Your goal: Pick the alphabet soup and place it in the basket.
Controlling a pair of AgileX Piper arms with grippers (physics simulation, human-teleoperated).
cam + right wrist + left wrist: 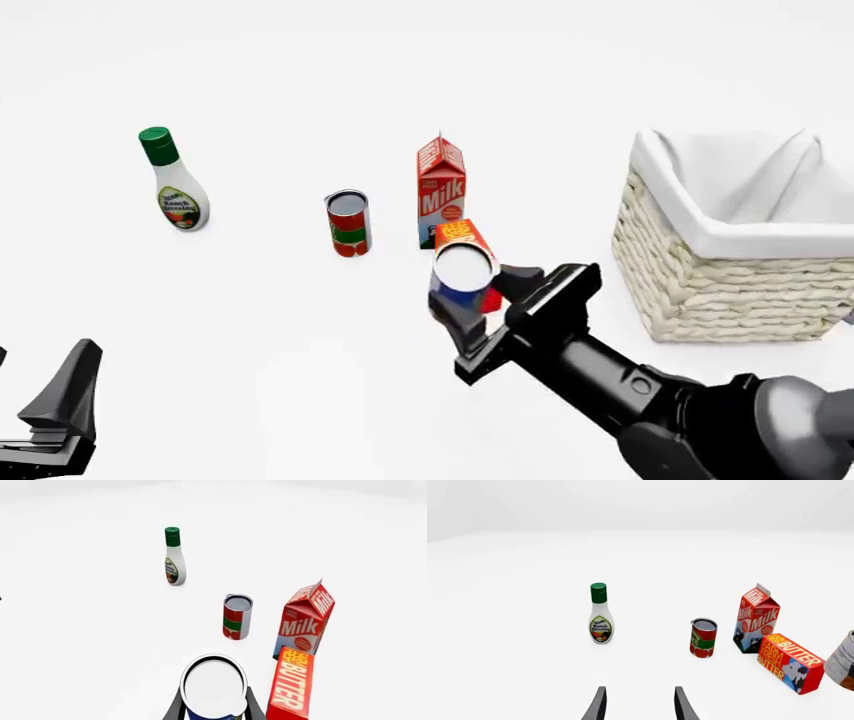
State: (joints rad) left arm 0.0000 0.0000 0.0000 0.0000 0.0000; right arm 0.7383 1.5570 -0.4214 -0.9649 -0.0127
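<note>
The alphabet soup [465, 272] is a small can with a silver-white top and a blue label. My right gripper [483, 293] is shut on it, one finger on each side, just in front of the butter box. In the right wrist view the alphabet soup [214, 686] fills the gap between the fingers [175, 707]. Its tilted side shows at the edge of the left wrist view, alphabet soup [843, 661]. The basket [721, 262], woven wicker with a white cloth lining, stands at the right. My left gripper [640, 705] is open and holds nothing, low at the near left, left gripper [60, 405].
A red-and-green can [347, 223] stands mid-table with a milk carton [442, 190] to its right and a red butter box [466, 240] in front of the carton. A ranch dressing bottle [174, 180] stands at the far left.
</note>
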